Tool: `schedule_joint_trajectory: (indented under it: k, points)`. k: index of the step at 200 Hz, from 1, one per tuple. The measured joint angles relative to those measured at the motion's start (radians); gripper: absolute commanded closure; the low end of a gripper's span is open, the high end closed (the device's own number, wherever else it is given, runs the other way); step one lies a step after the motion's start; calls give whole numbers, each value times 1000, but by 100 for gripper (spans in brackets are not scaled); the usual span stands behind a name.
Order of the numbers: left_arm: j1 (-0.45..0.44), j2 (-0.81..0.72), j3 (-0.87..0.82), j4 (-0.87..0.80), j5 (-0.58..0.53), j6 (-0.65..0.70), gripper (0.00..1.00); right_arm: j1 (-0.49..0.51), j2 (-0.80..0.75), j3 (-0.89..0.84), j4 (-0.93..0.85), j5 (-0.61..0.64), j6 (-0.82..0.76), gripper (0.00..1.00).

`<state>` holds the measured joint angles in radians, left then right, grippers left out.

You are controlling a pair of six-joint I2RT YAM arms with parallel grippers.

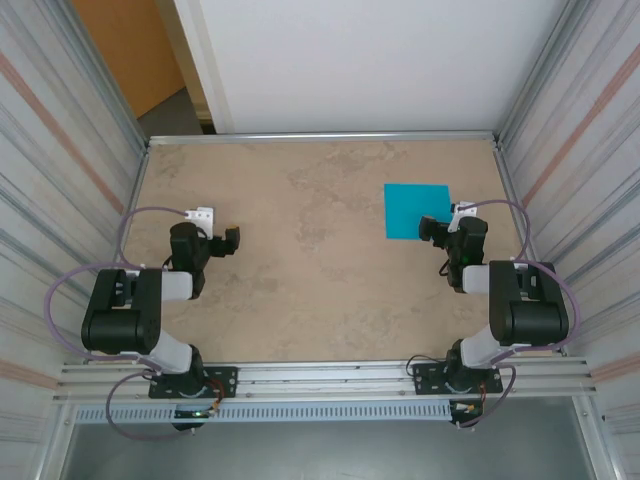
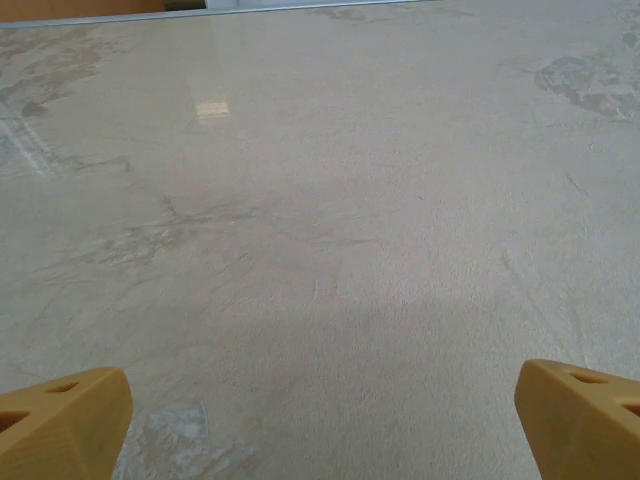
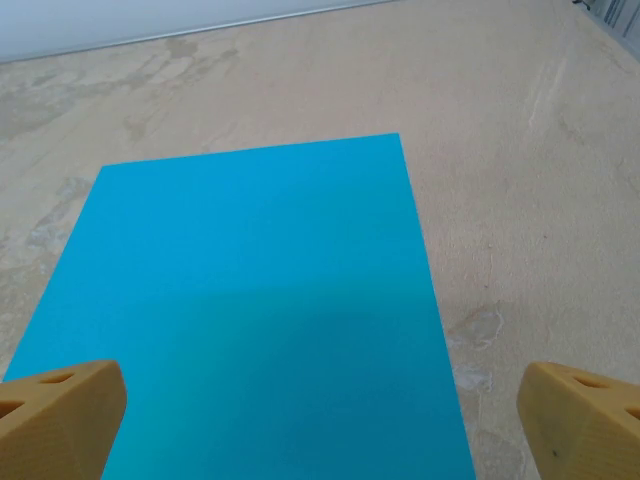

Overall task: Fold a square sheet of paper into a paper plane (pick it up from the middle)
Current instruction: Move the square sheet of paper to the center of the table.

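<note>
The fingers (image 3: pixel 62 412) of the right gripper (image 1: pixel 436 230) stood wide apart with nothing between them, poised at the near edge of the sheet. The left gripper (image 1: pixel 229 240) was just as wide, its fingertips (image 2: pixel 66 418) over bare tabletop, well apart from the paper.

The table (image 1: pixel 320 290) was a mottled beige slab, smooth and faintly glossy. On its right half, towards the far side, lay the square sheet of paper (image 3: pixel 250 300) — turquoise, flat, unfolded, no corner lifted. No crease showed, so folding had not begun.

The sheet would likely be very light and limp, bending under its own weight once raised, and easy to crumple or tear. Lying flush on a slick surface, it offered no edge to get under, and a push from the side would probably send it sliding. The task called for a hold at the middle — fingers pressed down on either side of the centre and drawn together should raise a ridge to pinch.
</note>
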<state>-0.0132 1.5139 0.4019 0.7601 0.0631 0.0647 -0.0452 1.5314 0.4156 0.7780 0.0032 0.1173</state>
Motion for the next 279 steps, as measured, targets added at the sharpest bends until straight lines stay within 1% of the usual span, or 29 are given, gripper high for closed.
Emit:
schedule_joint_trajectory:
  k: [216,224,245,268,279]
  points:
    - [1,0,0,0,4,-1,1,0,1,0,-3,0,0,1]
    - [1,-1,0,-1,-7,-6,1,2,-8,4,-31,1,-2,1]
    - [6,-42,2,-47,-31,-19,1,17,-53,56,-167,18,-16,1]
    - [12,-148,34,-172,-55,-43,1,57,-117,148,-296,76,-19,1]
    - [12,-205,69,-249,-61,-63,1,72,-146,204,-370,90,13,1]
